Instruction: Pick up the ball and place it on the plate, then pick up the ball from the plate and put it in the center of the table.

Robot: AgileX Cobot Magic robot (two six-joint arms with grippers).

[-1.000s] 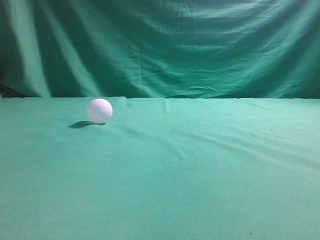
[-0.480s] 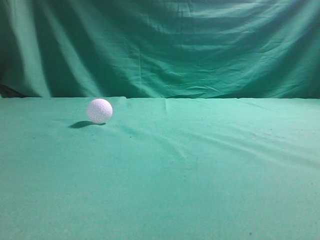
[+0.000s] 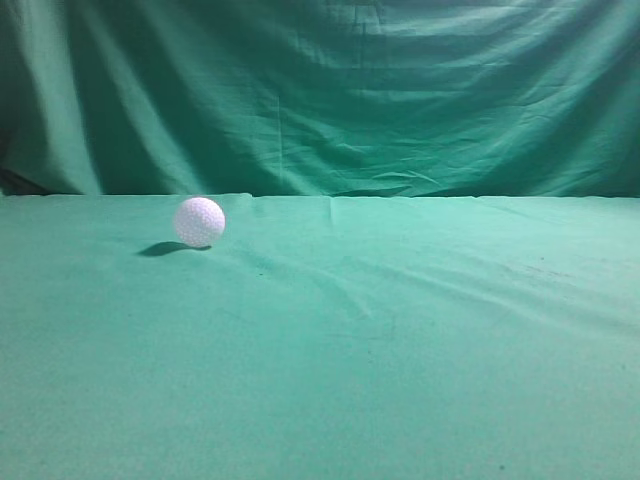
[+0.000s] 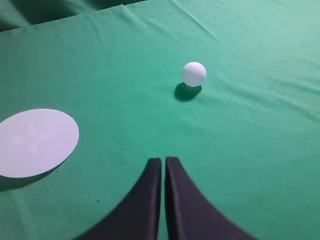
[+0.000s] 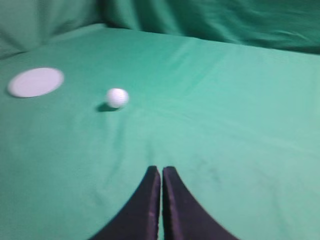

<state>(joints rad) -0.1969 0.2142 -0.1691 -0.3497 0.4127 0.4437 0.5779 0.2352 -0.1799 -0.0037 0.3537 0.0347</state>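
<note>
Ball (image 4: 194,74) rests on table (image 4: 260,150), apart from plate (image 4: 35,141); both grippers (image 4: 163,162) (image 5: 161,171) pressed together.

Only the tips of the robot show, at the bottom edge of each wrist view. The left hand (image 4: 163,161) appears as two matte black fingers (image 4: 187,210) that rise from the lower middle of the frame. Each is broad at its base and sweeps inward in a smooth curve to a narrow, blunt tip, so the pair forms a flared, horn-like outline. A thin green seam runs between their straight inner edges. The right hand (image 5: 160,170) has the same build: two plain black, curved fingers (image 5: 137,215) in the lower middle, slightly soft in focus. The surfaces look uniform and unglossy. In the exterior view no part of the robot shows.
</note>
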